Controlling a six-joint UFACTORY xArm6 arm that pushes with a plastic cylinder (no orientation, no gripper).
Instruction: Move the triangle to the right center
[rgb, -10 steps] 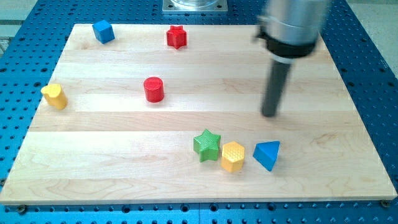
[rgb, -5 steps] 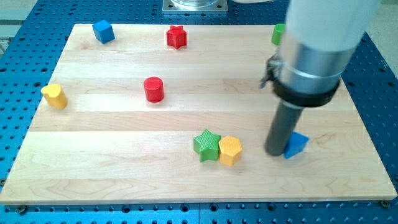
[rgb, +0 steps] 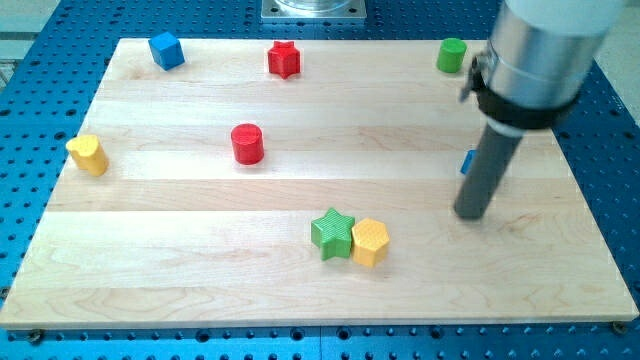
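Note:
My tip (rgb: 470, 214) rests on the wooden board (rgb: 200, 260) at the view's right, a little below the middle height. The blue triangle (rgb: 466, 161) is almost wholly hidden behind the rod; only a thin blue sliver shows at the rod's left edge, above the tip. The tip is far to the right of the green star (rgb: 332, 233) and the yellow hexagon (rgb: 369, 241), which touch each other at the lower middle.
A blue cube (rgb: 165, 50) and a red star (rgb: 284, 59) sit along the top edge, a green cylinder (rgb: 452, 54) at the top right. A red cylinder (rgb: 247, 143) stands left of centre. A yellow block (rgb: 88, 154) is at the left edge.
The rod swept down past the triangle, then right and up. The blue triangle went from beside the yellow hexagon up to the right side. The hexagon shifted slightly left.

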